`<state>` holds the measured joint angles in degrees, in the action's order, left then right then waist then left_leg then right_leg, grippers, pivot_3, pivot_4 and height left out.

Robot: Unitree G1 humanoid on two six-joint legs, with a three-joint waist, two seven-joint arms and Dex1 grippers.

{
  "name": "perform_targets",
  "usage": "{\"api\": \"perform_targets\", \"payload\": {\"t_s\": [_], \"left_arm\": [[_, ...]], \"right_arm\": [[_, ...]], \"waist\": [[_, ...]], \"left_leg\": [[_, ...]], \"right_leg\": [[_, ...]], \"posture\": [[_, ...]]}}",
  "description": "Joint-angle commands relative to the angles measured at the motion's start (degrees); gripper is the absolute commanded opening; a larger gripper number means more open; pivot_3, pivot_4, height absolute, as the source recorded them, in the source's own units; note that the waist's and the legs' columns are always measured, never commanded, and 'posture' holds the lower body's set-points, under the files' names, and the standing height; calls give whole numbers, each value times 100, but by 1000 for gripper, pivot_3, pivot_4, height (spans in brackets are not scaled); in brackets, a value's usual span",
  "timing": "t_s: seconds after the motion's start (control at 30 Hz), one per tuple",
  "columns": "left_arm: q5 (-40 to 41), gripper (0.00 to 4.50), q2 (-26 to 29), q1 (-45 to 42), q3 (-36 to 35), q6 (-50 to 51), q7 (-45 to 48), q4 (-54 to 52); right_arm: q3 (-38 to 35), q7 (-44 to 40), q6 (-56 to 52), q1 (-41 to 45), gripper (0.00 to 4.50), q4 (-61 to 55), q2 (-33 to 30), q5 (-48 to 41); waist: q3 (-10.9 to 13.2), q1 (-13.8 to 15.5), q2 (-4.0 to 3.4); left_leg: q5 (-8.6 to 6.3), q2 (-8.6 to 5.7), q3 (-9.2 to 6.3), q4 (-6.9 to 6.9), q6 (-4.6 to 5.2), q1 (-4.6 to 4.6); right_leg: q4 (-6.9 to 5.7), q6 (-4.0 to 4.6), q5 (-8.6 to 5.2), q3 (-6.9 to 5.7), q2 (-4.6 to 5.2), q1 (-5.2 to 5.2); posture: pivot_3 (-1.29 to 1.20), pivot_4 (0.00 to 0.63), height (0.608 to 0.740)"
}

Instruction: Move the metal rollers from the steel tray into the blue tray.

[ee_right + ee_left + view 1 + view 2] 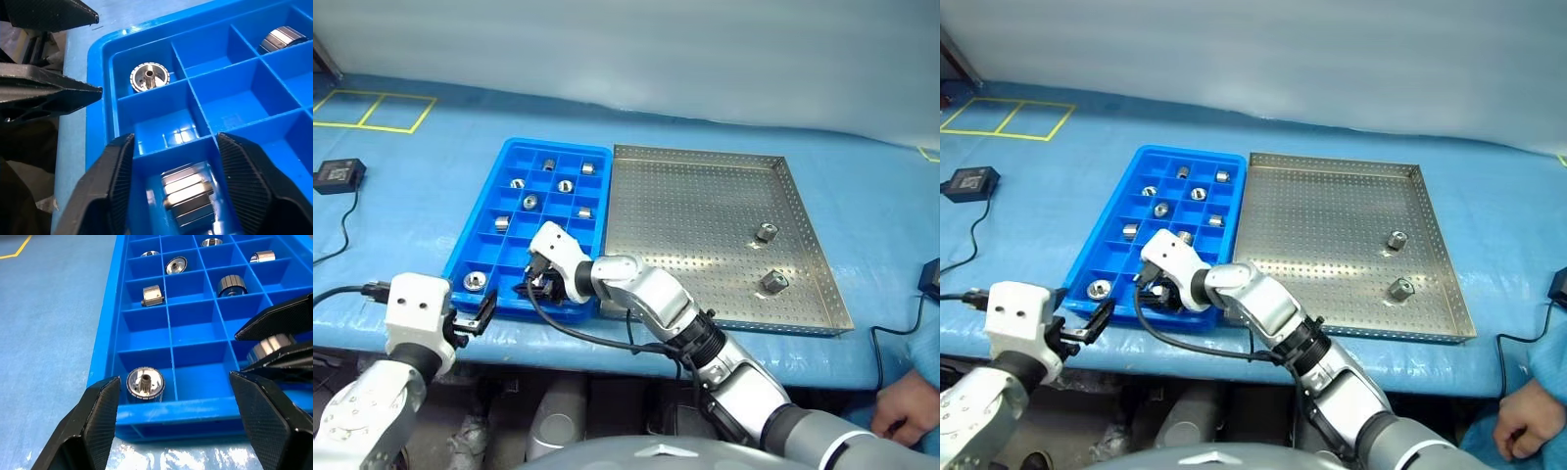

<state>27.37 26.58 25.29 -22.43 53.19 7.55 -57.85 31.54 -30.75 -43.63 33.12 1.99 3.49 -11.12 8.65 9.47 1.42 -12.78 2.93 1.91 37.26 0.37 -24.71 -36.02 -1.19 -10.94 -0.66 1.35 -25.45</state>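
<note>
Right wrist view: roller going into the blue tray, drop looks just about done.

The right gripper (171,188) has its jaws spread either side of a metal roller (188,196) that sits down in a near-edge compartment of the blue tray (475,230); whether the pads are off it yet, can't tell. The left gripper (173,418) hangs wide and empty just off the tray's near corner by the desk (411,196) edge, beside another roller (145,383). Several more fill other cells. Two rollers (765,233) (772,283) remain in the steel tray (705,157), well apart from the arm. Next, I'd guess: lift clear, swing over, grab one.
</note>
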Motion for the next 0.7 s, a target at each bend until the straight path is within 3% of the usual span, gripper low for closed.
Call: {"api": "perform_targets", "payload": {"t_s": [0.03, 0.17, 0.3, 0.43, 0.7], "left_arm": [[74, 3861, 60, -436, 299, 25, 95, 16], [39, 3861, -21, -1135, 964, -82, 189, 401], [11, 3861, -296, -2020, 1842, -372, 449, 1010], [-90, 3861, -431, -2728, 2471, -618, 750, 1606], [-251, 3861, -502, -3870, 3326, -1117, 1549, 2558]], "right_arm": [[-587, 186, -5, -118, 3274, -909, -62, -159], [-1278, 522, -401, -350, 3274, -1636, -498, -158], [-2047, 1095, -1019, -759, 3274, -2351, -1372, 197], [-2585, 1572, -1586, -1137, 3274, -2825, -2015, 520], [-3264, 2440, -2253, -1748, 3274, -3161, -1804, 845]], "waist": [[2, -10, -4], [2, -63, -8], [-1, -152, -12], [0, -437, -19], [-2, -1053, -20]], "left_leg": [[-1, 0, -3, 0, -2, -1], [0, -2, -4, 4, -2, 0], [2, -15, -3, 12, 1, 0], [4, -21, -1, 13, 7, -7], [4, -21, 3, 12, 11, 8]], "right_leg": [[0, 2, -2, -3, 0, -1], [-2, 1, -1, -5, 1, 10], [0, -3, 2, -2, 8, 31], [-4, -3, 3, 8, 10, 32], [-34, -26, 9, 50, -11, 26]], "posture": [[316, 150, 740], [239, 150, 740], [121, 150, 740], [23, 150, 740], [-76, 150, 740]]}}
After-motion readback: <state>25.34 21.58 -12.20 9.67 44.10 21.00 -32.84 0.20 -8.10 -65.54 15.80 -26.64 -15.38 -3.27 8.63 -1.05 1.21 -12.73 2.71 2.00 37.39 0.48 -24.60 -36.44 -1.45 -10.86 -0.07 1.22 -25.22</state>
